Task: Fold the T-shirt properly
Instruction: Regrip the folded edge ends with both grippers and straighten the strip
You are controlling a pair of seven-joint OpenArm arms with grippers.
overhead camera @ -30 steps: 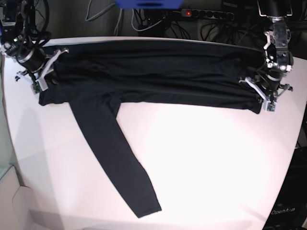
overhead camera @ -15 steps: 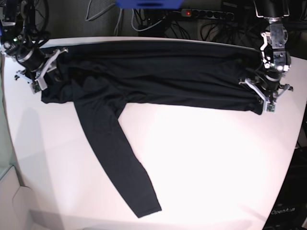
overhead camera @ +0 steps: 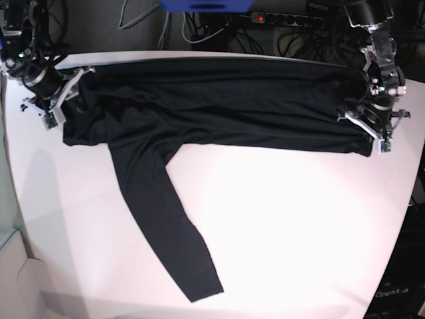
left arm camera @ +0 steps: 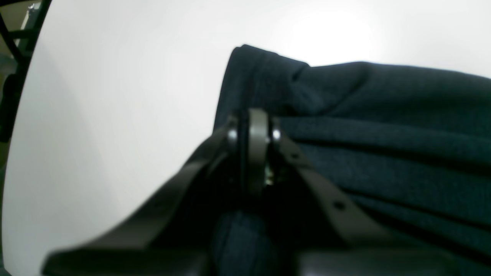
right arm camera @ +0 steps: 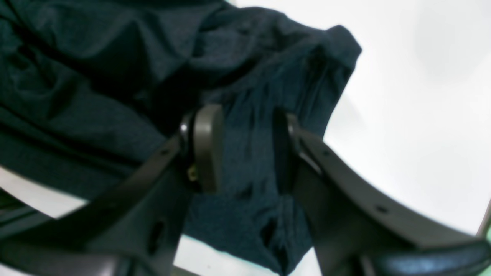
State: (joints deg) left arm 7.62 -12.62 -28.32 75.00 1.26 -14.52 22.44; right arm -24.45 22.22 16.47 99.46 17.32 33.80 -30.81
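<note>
**T-shirt stretched crosswise along the far edge of the table**

The T-shirt (overhead camera: 226,106) is laid as a long dark band on the white table (overhead camera: 299,226), its long axis running side to side across the base view, close to the far edge. One long sleeve (overhead camera: 159,219) is turned out of that band and points diagonally toward the near edge, its cuff lying flat near the front of the table.

The left gripper (overhead camera: 373,136) is set at the band's end on the base view's right; in the left wrist view its jaws are seen pressed together on a bunched fold of the cloth, which is pinched between them. The right gripper (right arm camera: 245,149) is placed over the opposite end, jaws parted, with cloth seen lying slack in the gap and nothing clamped.
</note>
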